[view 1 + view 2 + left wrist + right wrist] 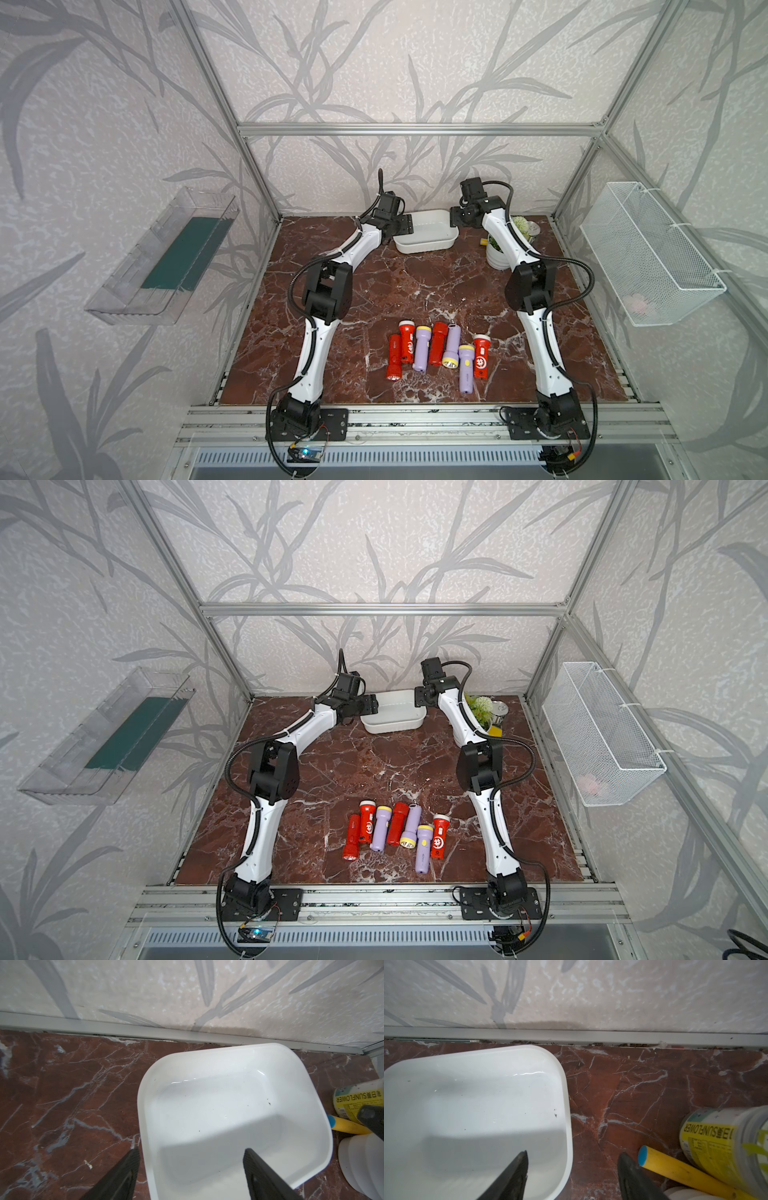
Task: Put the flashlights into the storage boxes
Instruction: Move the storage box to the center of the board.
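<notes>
The tub (426, 246) is found at 12 o'clock on the table (415, 291). The 7 flashlights (437, 345) are laid side by side at 6 o'clock, well apart from the tub. None is held, and none is in the tub.

The left gripper (191, 1151) is held wide over the tub's 9 o'clock wall, with 1 finger inside and 1 outside. The right gripper (573, 1153) is held wide over the 3 o'clock wall in the same way. Nothing is pinched yet.

If the 2 walls are pinched and lifted unevenly, the tub could be tipped or let slip, since its walls are smooth and shiny. The stick (675, 1169) and the can (720, 1138) are seen just beside the right gripper's outer finger, so they could be knocked. The flashlights are round, so they could be rolled away by a bump.

The tub is white, shallow and empty, with rounded corners and a few dark specks inside. 4 flashlights are red, and 3 are lilac with yellow rings.
</notes>
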`<control>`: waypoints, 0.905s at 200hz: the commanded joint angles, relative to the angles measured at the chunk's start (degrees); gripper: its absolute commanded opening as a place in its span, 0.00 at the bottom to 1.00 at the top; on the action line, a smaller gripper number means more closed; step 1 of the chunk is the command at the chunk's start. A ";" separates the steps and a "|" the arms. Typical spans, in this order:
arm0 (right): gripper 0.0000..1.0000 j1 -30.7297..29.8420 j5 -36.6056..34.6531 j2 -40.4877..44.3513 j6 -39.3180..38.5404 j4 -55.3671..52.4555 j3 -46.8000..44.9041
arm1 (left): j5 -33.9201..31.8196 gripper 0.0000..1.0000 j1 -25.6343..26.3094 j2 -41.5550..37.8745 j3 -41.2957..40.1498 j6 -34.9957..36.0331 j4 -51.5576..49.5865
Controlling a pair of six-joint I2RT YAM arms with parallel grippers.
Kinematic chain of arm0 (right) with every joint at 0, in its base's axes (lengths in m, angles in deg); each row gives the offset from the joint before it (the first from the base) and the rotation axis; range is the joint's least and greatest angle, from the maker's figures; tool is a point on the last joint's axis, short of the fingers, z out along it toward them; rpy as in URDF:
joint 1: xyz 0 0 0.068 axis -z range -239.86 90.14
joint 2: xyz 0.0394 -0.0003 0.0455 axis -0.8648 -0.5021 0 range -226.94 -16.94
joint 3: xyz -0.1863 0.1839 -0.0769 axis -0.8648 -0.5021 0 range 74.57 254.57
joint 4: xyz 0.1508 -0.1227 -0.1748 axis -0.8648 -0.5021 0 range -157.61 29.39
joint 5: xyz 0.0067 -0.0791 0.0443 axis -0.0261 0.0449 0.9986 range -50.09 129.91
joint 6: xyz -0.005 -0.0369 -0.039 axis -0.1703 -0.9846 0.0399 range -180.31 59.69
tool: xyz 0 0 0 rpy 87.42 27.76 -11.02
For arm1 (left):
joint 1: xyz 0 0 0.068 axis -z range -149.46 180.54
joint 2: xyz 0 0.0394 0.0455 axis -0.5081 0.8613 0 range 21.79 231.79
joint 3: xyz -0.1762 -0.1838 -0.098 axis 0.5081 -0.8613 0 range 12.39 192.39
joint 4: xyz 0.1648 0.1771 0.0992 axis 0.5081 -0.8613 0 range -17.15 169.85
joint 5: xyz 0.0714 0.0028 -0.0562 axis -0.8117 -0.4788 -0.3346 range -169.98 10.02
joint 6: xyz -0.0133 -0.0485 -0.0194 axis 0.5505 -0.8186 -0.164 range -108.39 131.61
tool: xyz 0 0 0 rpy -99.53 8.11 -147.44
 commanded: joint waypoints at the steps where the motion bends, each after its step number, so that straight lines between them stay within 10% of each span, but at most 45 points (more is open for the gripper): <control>1: 0.69 -0.20 1.85 -1.57 -0.29 -2.60 0.76 | -1.15 0.79 0.13 2.08 2.95 -1.21 -4.44; 181: 0.56 1.03 7.29 -7.20 1.72 -3.08 3.91 | -3.31 0.75 0.18 8.84 10.11 -1.34 -8.07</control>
